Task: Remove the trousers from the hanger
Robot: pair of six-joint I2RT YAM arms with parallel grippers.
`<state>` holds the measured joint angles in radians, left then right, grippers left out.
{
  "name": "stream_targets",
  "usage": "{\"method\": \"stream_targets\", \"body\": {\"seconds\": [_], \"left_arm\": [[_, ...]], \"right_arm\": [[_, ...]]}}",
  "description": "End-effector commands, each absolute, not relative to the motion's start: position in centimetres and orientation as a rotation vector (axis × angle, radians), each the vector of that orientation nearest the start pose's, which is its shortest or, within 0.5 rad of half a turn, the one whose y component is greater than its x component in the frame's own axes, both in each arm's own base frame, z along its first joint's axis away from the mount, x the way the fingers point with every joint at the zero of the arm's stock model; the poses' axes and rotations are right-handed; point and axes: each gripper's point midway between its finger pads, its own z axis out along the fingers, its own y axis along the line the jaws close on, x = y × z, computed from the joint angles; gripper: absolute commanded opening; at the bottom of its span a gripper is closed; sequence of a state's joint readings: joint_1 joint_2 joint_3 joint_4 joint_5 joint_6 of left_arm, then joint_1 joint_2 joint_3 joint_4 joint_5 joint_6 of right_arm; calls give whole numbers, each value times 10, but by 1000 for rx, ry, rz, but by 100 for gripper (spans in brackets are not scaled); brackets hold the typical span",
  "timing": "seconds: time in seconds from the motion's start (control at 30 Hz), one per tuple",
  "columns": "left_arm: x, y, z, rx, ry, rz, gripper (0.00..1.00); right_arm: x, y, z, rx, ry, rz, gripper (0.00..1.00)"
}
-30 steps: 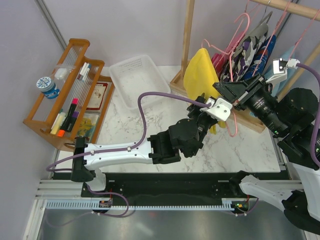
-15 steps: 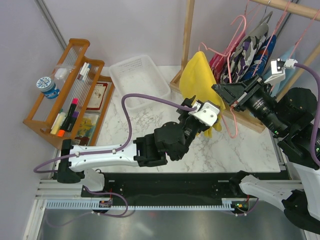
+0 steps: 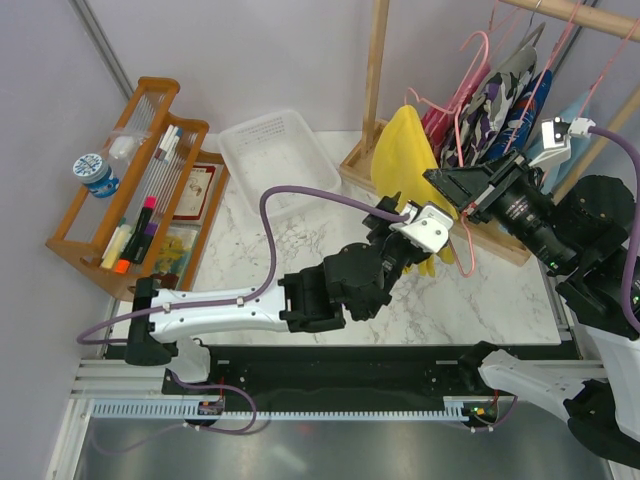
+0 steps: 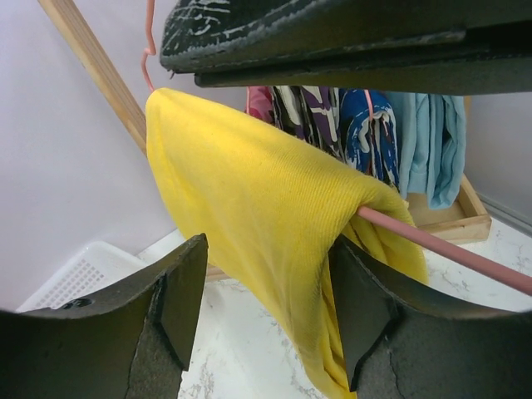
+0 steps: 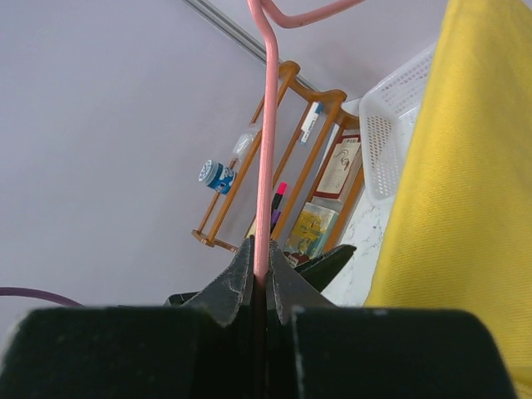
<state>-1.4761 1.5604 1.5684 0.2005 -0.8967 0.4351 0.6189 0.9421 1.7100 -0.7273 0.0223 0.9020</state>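
Observation:
The yellow trousers (image 3: 405, 145) hang folded over the bar of a pink hanger (image 3: 465, 238), clear of the rail. My right gripper (image 3: 440, 184) is shut on the hanger's wire, as the right wrist view (image 5: 262, 249) shows, with the yellow cloth (image 5: 465, 166) at its right. My left gripper (image 3: 398, 207) is open. In the left wrist view (image 4: 268, 274) its fingers stand on either side of the hanging yellow cloth (image 4: 249, 191), the right finger close against it. The pink bar (image 4: 440, 247) comes out of the fold. Only a pink strip (image 4: 259, 104) of the pink camouflage pair shows, on the rail behind.
A wooden clothes rail (image 3: 378, 70) stands at the back right with a purple-white camouflage garment (image 3: 500, 95) and a light blue one (image 3: 575, 115). A white basket (image 3: 280, 150) sits at the back middle. A wooden rack of pens (image 3: 140, 190) stands at the left.
My left arm swung left, then back right, its gripper staying at the yellow trousers. The trousers and hanger swayed with it. My right gripper kept hold of the hanger.

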Motion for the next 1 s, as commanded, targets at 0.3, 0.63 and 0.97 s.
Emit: {"method": "stream_targets", "body": {"seconds": [0.3, 0.63, 0.97], "left_arm": [[207, -428, 459, 512, 1317, -179, 51], [203, -413, 489, 462, 1292, -256, 2], [178, -390, 517, 477, 1276, -439, 2]], "right_arm": [[148, 141, 611, 198, 1292, 1305, 0], [160, 141, 588, 237, 1338, 1254, 0], [193, 146, 531, 304, 1468, 1120, 0]]}}
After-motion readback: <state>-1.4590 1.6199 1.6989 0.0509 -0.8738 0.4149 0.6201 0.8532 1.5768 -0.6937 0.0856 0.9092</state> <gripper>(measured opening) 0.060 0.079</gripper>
